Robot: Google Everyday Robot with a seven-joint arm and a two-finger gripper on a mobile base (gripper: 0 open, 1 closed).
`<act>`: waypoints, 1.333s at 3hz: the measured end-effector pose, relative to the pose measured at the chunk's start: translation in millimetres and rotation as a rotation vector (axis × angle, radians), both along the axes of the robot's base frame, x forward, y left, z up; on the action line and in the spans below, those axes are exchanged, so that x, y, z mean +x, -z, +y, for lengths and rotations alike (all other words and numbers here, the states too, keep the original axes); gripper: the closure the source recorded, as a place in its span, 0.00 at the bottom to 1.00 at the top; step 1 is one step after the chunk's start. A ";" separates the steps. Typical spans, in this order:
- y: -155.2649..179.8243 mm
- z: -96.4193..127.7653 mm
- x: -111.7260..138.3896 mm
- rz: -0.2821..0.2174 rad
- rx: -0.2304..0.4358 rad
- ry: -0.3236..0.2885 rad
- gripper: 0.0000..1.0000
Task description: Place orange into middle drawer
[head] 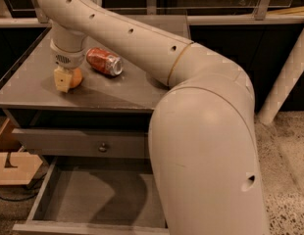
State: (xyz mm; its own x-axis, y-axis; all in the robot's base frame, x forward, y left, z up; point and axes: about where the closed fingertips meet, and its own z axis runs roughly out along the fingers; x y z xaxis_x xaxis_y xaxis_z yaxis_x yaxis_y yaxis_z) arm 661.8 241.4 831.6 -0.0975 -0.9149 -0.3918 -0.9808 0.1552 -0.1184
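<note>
Camera view: my tool (pixel 65 81) is at the small round orange (pixel 77 77) on the grey table (pixel 24 84), its hold I cannot tell; next, lifting toward the shallow grey middle drawer (pixel 95 199).

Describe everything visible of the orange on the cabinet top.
The small round orange fruit, matte-skinned, rests on the grey cabinet top, near its left side. Only its right part shows; the cream end effector, reaching down from above, covers the rest. A red soda can lies on its side just behind and right, apart from it. It is not in the open grey middle drawer below.
</note>
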 end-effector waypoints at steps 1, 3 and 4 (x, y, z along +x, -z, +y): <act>-18.2 -11.6 -0.8 -0.044 -0.001 0.050 1.00; -51.3 -43.6 -27.7 -0.084 0.021 0.132 1.00; -50.9 -43.2 -23.1 -0.086 0.019 0.144 1.00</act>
State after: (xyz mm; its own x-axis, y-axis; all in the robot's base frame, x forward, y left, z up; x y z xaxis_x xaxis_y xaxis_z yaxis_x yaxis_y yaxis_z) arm 638.7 198.2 882.6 -0.1922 -0.8862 -0.4215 -0.9346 0.2963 -0.1970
